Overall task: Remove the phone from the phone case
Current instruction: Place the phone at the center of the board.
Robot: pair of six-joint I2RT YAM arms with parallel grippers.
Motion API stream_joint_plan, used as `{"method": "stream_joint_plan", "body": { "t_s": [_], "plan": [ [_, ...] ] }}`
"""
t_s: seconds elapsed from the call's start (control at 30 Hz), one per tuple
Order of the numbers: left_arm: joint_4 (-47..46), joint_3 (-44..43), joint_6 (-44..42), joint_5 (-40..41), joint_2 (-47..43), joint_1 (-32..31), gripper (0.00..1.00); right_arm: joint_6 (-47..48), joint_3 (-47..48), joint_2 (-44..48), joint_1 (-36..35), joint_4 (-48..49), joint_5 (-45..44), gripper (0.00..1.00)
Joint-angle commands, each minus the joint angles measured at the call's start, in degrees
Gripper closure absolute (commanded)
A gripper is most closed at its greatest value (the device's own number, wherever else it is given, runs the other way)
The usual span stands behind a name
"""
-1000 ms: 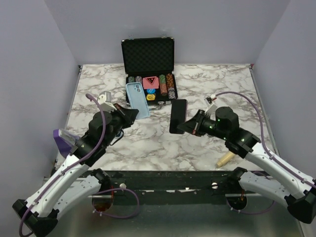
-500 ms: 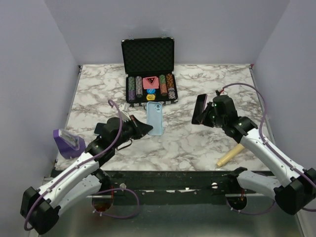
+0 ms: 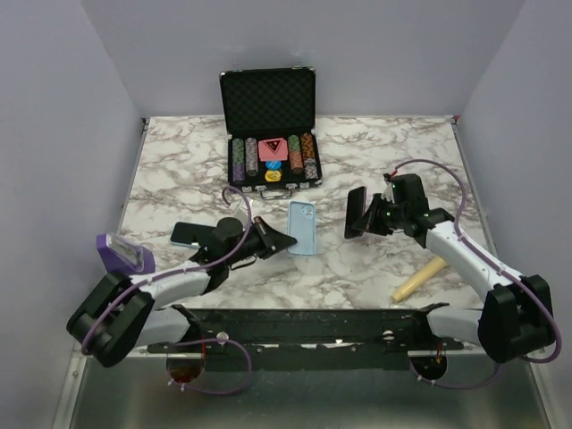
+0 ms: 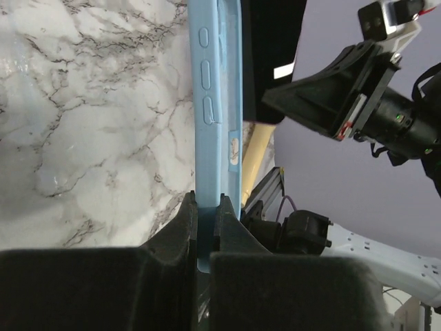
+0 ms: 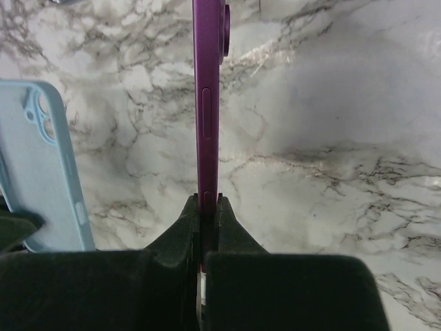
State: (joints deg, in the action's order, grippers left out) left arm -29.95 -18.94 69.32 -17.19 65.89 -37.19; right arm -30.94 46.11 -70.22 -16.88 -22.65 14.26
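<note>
Two items, held apart: left jaws are clamping the blue phone case [image 3: 302, 227] near the bench [image 3: 357, 268]; right jaws are pinching the purple phone [image 3: 357, 212] edgewise. Extraction is looking finished; next, I judge, lowering both gently.

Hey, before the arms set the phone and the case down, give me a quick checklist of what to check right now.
1. Phone out of the phone case: ok, bare marble shows between them.
2. Left tool grip: ok, shut on the phone case's edge.
3. Right tool grip: ok, shut on the phone's edge.
4. Phone or phone case already touching the table: cannot tell.
5. Wooden stick clear of the phone: ok, it lies apart, nearer the table's front edge.
6. Chip box clear of both: ok, it stands open behind them.
</note>
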Motion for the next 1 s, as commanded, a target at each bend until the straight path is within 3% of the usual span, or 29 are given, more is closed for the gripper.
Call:
{"method": "stream_joint_plan", "body": {
  "t_s": [0.0,0.17,0.33,0.67,0.97],
  "plan": [
    [-15.5,-0.1,3.7,-2.3,7.5,1.1,1.00,1.3,-4.0,0.4,0.2,6.3,7.0,0.99],
    [-26.6,1.4,7.8,-4.4,16.4,3.5,1.00,1.7,-6.4,0.8,1.8,7.0,7.4,0.99],
    [-30.2,3.6,8.3,-3.7,20.5,5.0,1.00,3.6,-6.6,-0.5,2.7,7.5,10.6,0.99],
    [-11.7,0.6,0.3,-0.7,17.0,5.4,1.00,4.2,-6.8,-8.5,2.7,14.2,19.3,0.99],
    [-5.2,-2.2,-2.3,0.1,19.0,6.4,1.00,4.0,-6.4,-12.2,2.8,16.2,20.5,0.99]
  ]
}}
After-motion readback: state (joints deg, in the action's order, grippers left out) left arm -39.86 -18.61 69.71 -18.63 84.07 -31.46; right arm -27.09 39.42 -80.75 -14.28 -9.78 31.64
